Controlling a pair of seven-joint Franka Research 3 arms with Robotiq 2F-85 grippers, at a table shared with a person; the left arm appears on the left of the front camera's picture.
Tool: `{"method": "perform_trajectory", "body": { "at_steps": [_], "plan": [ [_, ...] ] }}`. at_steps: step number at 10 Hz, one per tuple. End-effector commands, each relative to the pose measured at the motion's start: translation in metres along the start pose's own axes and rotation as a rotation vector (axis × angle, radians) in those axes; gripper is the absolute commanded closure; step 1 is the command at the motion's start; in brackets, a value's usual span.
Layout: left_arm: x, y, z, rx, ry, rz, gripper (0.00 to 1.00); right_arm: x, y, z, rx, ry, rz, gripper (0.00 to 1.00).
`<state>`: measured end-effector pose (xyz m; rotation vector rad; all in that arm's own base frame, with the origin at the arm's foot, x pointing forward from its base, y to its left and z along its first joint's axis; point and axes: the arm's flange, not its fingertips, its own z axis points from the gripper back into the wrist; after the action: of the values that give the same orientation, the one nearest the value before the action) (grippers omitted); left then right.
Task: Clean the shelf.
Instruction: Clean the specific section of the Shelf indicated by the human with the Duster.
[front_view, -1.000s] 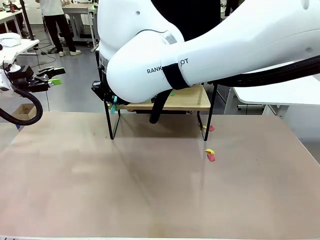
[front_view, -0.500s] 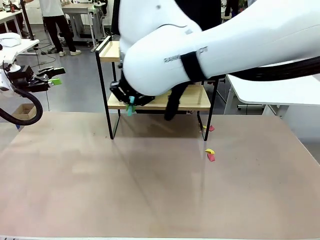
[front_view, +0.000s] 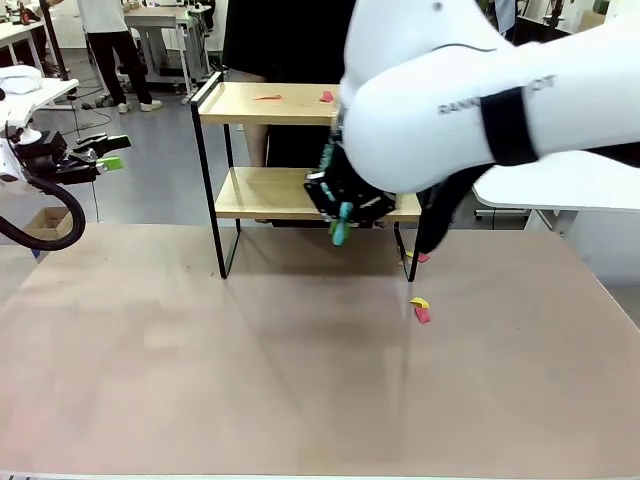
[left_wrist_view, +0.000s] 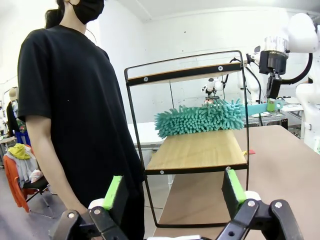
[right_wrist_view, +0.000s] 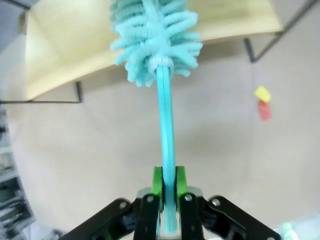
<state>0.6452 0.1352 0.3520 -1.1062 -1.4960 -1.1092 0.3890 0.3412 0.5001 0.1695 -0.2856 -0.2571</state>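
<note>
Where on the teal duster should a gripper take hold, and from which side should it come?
Grip the duster by its thin, straight handle near the free end, coming down on the handle from above, pads on its opposite sides. Its fluffy head is soft and would probably give. The right gripper holds it just so.

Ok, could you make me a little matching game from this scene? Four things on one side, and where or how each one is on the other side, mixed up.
Things:
1. left gripper
2. right gripper
3. duster
4. yellow scrap

Places or states:
A. lying on the table, in front of the shelf
B. open, holding nothing
C. shut on a thin teal handle
D. fluffy head between the shelf's two boards

Pairs: 1-B, 2-C, 3-D, 4-A
</note>
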Motion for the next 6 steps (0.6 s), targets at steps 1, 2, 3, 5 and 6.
{"method": "perform_trajectory", "body": {
  "at_steps": [1, 2, 3, 5, 6],
  "plan": [
    [0.003, -0.002, 0.000, 0.002, -0.003, -0.009, 0.00, -0.011, -0.045, 0.018, -0.025, 0.019, -0.054, 0.87],
    [0.003, -0.002, 0.000, 0.002, -0.003, -0.009, 0.00, -0.012, -0.060, 0.023, -0.058, 0.021, -0.067, 0.87],
    [0.003, -0.002, 0.000, 0.002, -0.003, -0.009, 0.00, -0.010, -0.076, 0.026, -0.093, 0.026, -0.082, 0.87],
    [0.003, -0.002, 0.000, 0.002, -0.003, -0.009, 0.00, -0.010, -0.102, 0.037, -0.147, 0.019, -0.090, 0.87],
    [0.003, -0.002, 0.000, 0.002, -0.003, -0.009, 0.00, -0.014, -0.104, 0.045, -0.126, -0.013, -0.053, 0.87]
  ]
}}
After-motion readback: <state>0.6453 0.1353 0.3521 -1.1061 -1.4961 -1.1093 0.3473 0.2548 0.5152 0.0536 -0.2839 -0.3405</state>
